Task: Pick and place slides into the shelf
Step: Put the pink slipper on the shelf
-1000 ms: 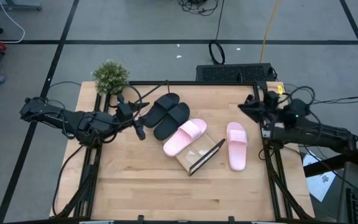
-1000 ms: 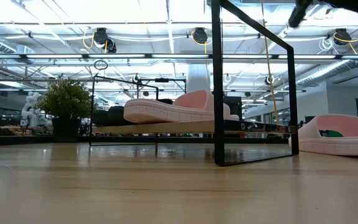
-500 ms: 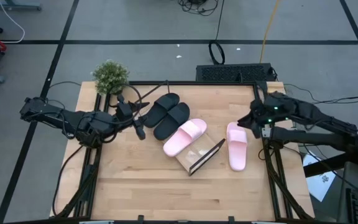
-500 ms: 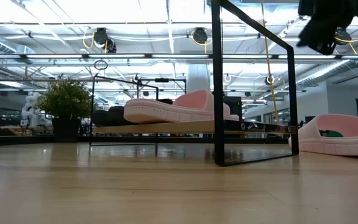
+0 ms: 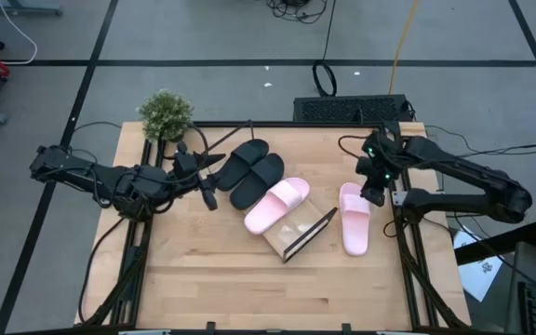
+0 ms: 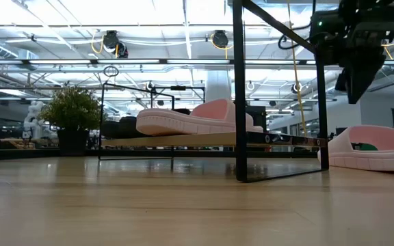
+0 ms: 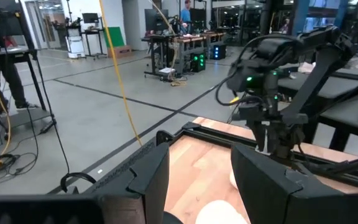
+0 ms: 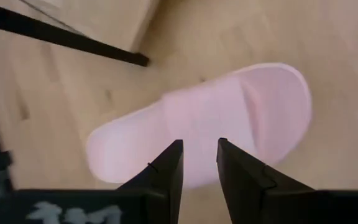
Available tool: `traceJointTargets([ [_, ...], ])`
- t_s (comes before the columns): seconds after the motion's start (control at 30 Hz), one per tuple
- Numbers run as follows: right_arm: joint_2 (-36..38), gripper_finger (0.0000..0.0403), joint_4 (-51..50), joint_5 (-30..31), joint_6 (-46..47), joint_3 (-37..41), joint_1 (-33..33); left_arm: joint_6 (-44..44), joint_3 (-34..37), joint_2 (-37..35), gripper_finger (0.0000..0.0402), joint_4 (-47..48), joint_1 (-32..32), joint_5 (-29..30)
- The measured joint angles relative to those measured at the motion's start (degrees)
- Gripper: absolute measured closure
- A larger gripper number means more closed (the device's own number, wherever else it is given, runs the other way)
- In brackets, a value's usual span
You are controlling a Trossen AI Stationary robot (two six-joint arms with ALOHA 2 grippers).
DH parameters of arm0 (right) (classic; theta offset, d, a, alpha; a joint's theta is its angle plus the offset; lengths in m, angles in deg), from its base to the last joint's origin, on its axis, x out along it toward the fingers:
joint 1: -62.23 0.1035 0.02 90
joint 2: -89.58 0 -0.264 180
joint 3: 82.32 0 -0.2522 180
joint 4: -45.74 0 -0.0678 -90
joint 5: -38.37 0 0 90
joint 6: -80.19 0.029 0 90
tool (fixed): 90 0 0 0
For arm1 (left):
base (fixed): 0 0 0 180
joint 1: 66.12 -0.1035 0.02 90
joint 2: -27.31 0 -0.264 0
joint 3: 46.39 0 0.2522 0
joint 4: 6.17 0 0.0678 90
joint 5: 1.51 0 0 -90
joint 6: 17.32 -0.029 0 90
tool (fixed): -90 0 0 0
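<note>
- The right gripper is held above the table at the end of the loose pink slide nearest the table's back edge, its fingers parted only by a narrow gap and nothing pinched between them.
- The slide lies directly below it, as seen in the right wrist view; its long axis runs from the back of the table toward the front, just beside the shelf.
- The left gripper is kept well apart beside the black slides, partly open and empty; the right arm is judged the nearer.
</note>
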Motion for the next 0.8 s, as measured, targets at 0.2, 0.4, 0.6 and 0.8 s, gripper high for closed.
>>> traceJointTargets([
  [0.2, -3.4, 0.0316, -0.2, -1.9, -8.3, 0.0, -7.5, 0.4, 0.0, 0.0, 0.0224, 0.1, 0.0, 0.0],
  [0.4, -7.4, 0.0316, -0.3, -2.0, -14.8, 0.0, -13.8, 0.5, 0.0, 0.0, 0.0224, 0.1, 0.0, 0.0],
  [0.6, -13.3, 0.0316, -1.5, -5.4, -18.7, 0.0, -14.6, 1.1, 0.0, 0.0, 0.0224, 0.1, 0.0, 0.0],
  [0.8, -18.1, 0.0316, -3.3, -8.4, -21.5, 0.0, -14.7, 1.3, 0.0, 0.0, 0.0224, 0.1, 0.0, 0.0],
])
